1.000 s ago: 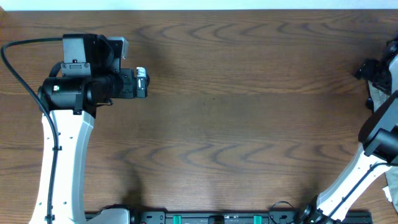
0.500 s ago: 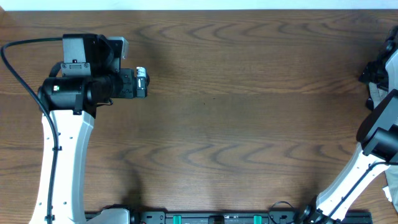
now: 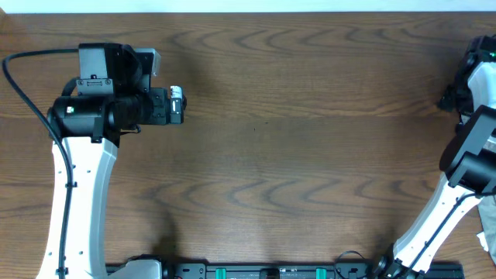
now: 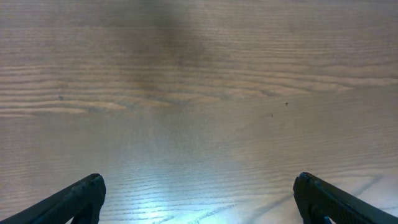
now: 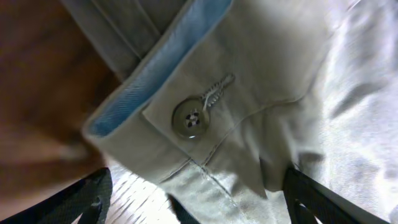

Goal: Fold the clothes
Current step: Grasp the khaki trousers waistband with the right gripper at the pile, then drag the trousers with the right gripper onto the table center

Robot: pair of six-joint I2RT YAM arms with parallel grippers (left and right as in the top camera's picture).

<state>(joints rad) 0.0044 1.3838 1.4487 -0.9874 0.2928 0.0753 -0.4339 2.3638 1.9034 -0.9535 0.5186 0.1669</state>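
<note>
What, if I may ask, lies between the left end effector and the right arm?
Only bare wooden table, from left end effector to right arm, in the overhead view.

Left claw point(image 4: 199, 198) above table point(image 3: 294, 155) at left; clothes point(image 5: 249, 93), seemingly, beneath right claw point(image 5: 199, 199).

**Khaki clothes bunched up close under the right wrist camera**

The clothes point(image 5: 273, 81) are pale khaki grey-green woven cotton and fill most of the right wrist view. The waistband point(image 5: 205, 74) runs on a slant from upper right to lower left, its edge turned so a light blue lining point(image 5: 155, 68) shows. A round four-hole button point(image 5: 189, 118) sits on the waistband tab, with a stitched loop of pale thread just beside it. Seams cross below. The cloth lies rumpled in soft folds at the right, over the brown table point(image 5: 37, 93).
</note>
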